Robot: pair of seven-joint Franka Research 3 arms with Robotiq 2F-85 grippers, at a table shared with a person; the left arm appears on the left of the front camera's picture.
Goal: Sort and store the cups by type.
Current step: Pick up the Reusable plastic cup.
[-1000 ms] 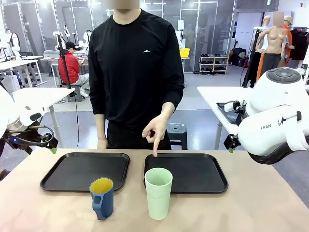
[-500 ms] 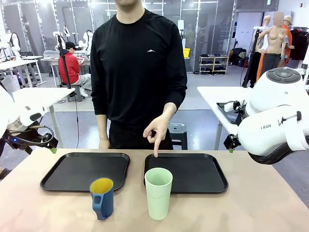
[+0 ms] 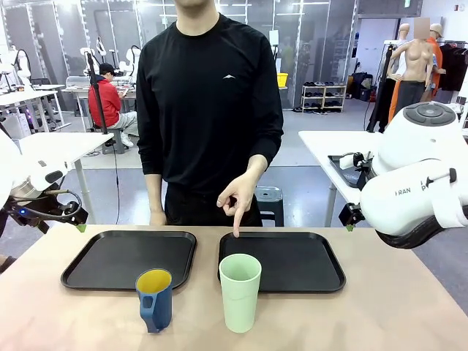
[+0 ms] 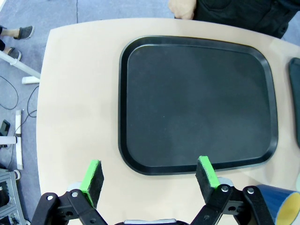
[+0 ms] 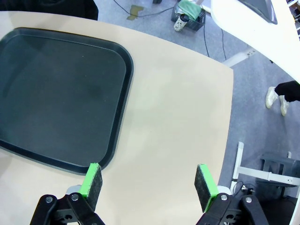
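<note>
**Front view.**
- Table [image 3: 380, 314]: tan top. Bare room runs along the near edge at lower left and lower right.
- Left tray [image 3: 73, 272]: black, empty, left of centre.
- Right tray [image 3: 333, 272]: black, empty, right of centre. A narrow strip of table separates the two trays.
- Blue mug [image 3: 154, 300]: upright, yellow inside, handle toward the camera. It stands at the lower middle, just before the left tray's near right corner.
- Green tumbler [image 3: 239, 292]: upright, just right of the mug and apart from it. It overlaps the right tray's near left rim in the picture; contact cannot be told.
- Person's hand [image 3: 238, 199]: index finger pointing down at the right tray's far left rim.
- Left arm [image 3: 29, 186] is at the left edge and right arm [image 3: 413, 186] at the right edge. Both are back from the trays.

**Left wrist view.**
- Left gripper [image 4: 150, 174]: at the bottom edge with fingers spread wide and nothing between them. It hangs above the left tray's [image 4: 123, 93] near rim.
- Bare table lies to the frame's left, up to a curved edge with floor beyond.
- The mug's [image 4: 281, 206] rim shows at the lower right corner.

**Right wrist view.**
- Right gripper [image 5: 149, 180]: at the bottom edge with fingers spread wide and empty.
- The right tray [image 5: 127, 79] fills the upper left, its corner beside one pad [image 5: 91, 180].
- Open table lies at centre, with its edge at the frame's right.
</note>
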